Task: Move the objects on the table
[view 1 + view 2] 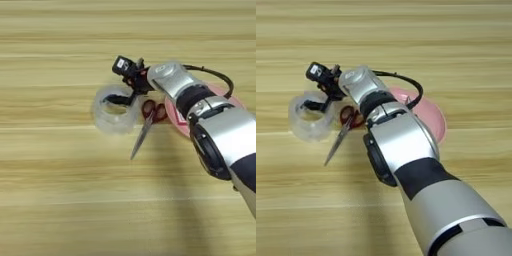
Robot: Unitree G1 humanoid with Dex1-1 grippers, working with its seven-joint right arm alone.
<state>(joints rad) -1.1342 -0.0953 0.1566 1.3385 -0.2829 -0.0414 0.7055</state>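
A clear tape roll [115, 116] lies flat on the table [60, 190], left of centre. My right gripper [121, 82] hovers over the roll's far side and is open. One black finger [119, 99] reaches into the roll's hole and the other [123, 65] stays beyond its far wall. Red-handled scissors [148, 119] lie just right of the roll, with the blades pointing toward the near left. A pink oval plate [428, 114] lies right of the scissors, mostly hidden under my silver forearm [401, 140]. A small pink-white card [180, 118] shows on the plate's left part.
My forearm runs from the lower right up to the plate and the scissors handles, and a black cable [215, 76] loops above the wrist. Bare wood spreads to the left, at the far side and along the near edge.
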